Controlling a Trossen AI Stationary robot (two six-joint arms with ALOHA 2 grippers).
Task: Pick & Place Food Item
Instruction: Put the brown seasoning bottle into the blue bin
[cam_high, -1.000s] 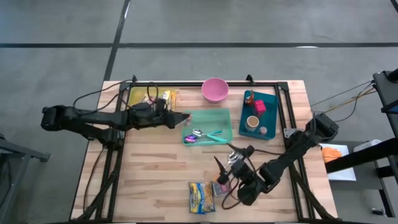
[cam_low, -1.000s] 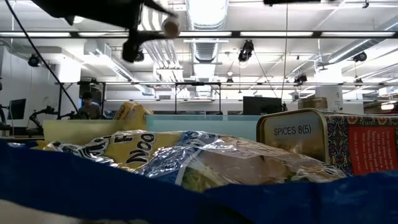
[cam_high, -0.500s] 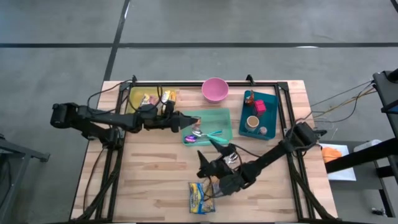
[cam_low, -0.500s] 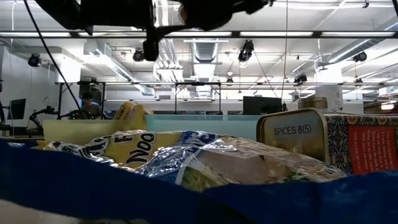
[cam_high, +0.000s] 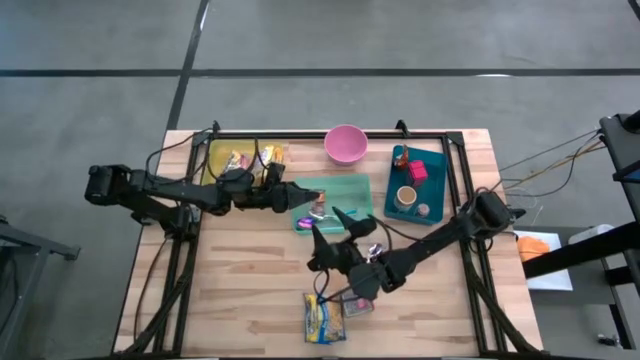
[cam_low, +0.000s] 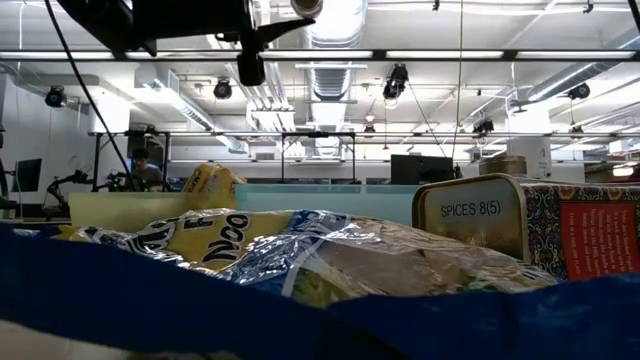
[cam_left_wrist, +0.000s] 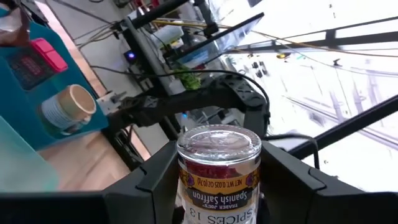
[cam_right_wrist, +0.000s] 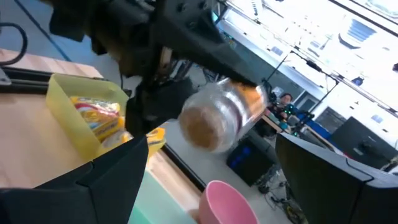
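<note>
**High view: right arm has swung in to meet the carried saffron jar**

The change is on the right side. A second ago the right gripper (cam_high: 330, 226) hung over the 5 o'clock part of the pale wooden table (cam_high: 250, 285). It has since moved to the middle, its fingers spread wide and empty, pointing toward 11 o'clock.

The left gripper (cam_high: 303, 192) has crept a little toward 3 o'clock. It stays clenched on the clear glass saffron spice jar with the orange label (cam_left_wrist: 219, 169), held in the air over the 9 o'clock end of the pale green plastic tray (cam_high: 355, 188). The right wrist view shows the jar's lid straight ahead.

I judge this to be the approach to a hand-over. The jar is picked but not yet placed, so roughly the middle of the job.

Around them:
- A metal spoon (cam_high: 314, 214) and a teal utensil lie in the green tray, right under the meeting point.
- At 12 o'clock stands a pink round bowl (cam_high: 346, 143).
- At 11 o'clock is a yellow bin (cam_high: 214, 152) of snack packets.
- At 2 o'clock a dark teal tray (cam_high: 436, 160) holds a small tan cup (cam_high: 405, 197) and a pink block (cam_high: 417, 171).
- At 6 o'clock lies a yellow-and-blue foil noodle packet (cam_high: 323, 316).

The two sets of fingers are close together, and the tray wall sits well below them. A clash or a dropped jar is the risk.
</note>
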